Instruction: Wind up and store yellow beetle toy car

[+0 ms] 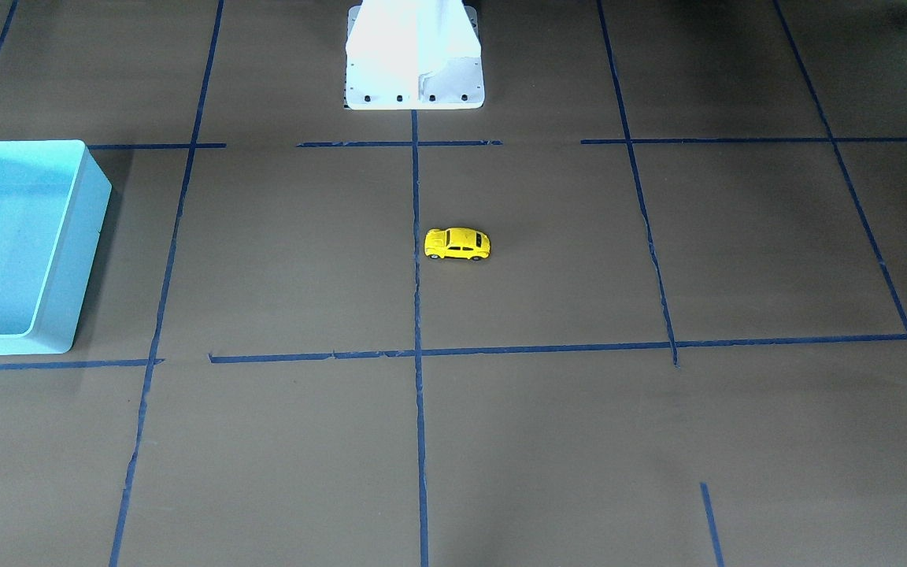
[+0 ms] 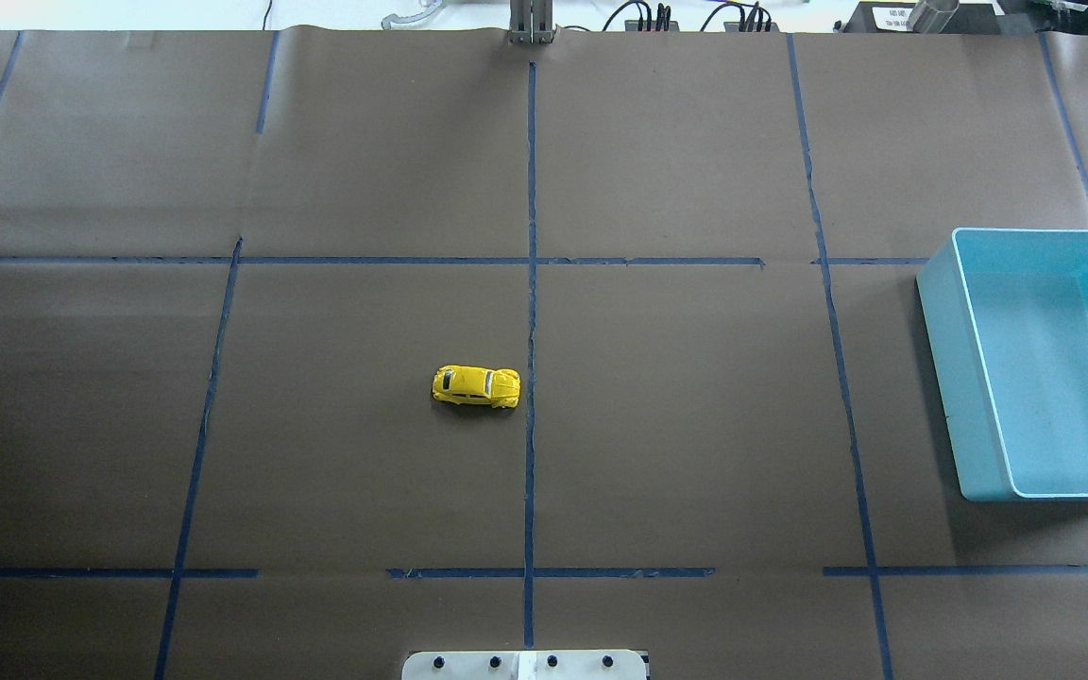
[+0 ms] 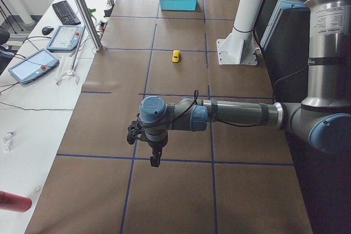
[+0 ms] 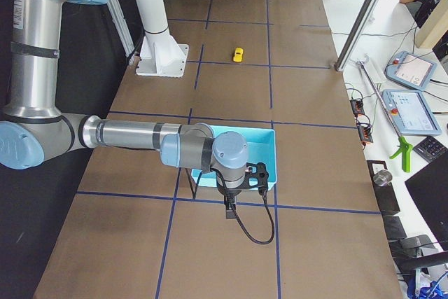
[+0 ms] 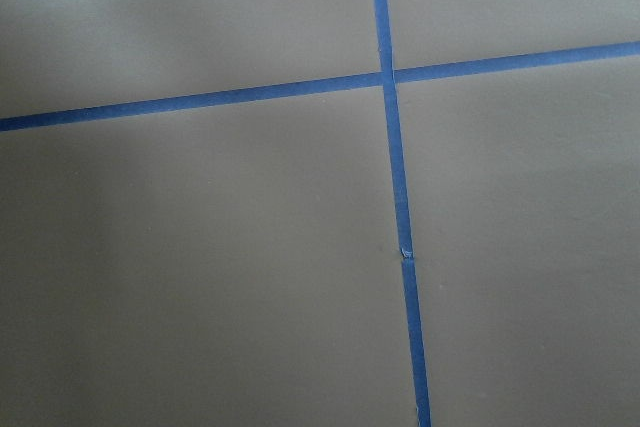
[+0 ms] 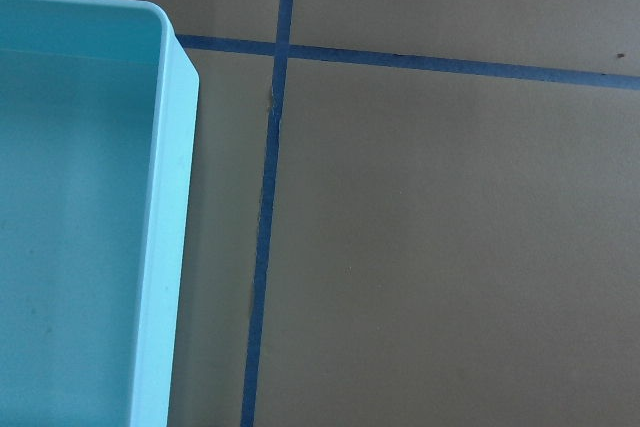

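Mid-table sits the yellow beetle toy car (image 2: 476,386), untouched; left gripper (image 3: 155,160) and right gripper (image 4: 229,211) hover far off, openness impossible to tell.

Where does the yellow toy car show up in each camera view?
Front-facing: car at centre, just right of the middle tape line.
Overhead: car at centre, just left of that line.
Exterior left: car far, upper middle.
Exterior right: car far, upper middle.
Left wrist: absent.
Right wrist: absent.
Shared landmark: blue bin.

The yellow beetle toy car (image 2: 476,386) is tiny, bright yellow, with dark windows. It stands upright on its wheels, alone mid-table, just beside a blue tape line (image 2: 532,378).
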Controlling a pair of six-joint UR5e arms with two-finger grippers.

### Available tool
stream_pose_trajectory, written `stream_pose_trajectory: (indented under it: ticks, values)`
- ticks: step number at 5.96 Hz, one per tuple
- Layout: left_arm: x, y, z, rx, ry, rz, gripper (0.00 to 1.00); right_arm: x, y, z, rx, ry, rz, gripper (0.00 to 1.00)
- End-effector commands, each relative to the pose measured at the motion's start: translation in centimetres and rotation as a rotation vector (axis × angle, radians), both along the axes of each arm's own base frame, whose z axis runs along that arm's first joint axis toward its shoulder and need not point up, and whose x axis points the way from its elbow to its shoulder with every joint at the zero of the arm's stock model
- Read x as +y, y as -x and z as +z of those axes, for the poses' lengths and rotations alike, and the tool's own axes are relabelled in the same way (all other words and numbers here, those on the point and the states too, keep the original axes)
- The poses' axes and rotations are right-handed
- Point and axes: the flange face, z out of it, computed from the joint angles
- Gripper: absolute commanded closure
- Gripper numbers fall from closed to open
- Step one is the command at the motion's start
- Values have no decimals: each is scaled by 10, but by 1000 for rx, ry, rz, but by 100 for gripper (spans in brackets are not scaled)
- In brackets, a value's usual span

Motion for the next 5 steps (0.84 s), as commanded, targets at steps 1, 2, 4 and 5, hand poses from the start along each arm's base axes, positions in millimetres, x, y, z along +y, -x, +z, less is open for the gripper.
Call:
stream_pose_trajectory:
  ticks: [1,2,4,5]
  values:
    - [-11,-10,-47,-1,-41,22,0,-1,0,-14,-1,-27,0,0]
    - [-4,-36,-102,-7,-13,81,0,3,2,-12,-9,-22,-2,0]
    - [-9,-69,-215,-68,-110,155,0,-1,2,-17,-14,-34,-2,0]
    - [0,-95,-266,-127,-223,216,0,-1,2,-18,-14,-37,-2,0]
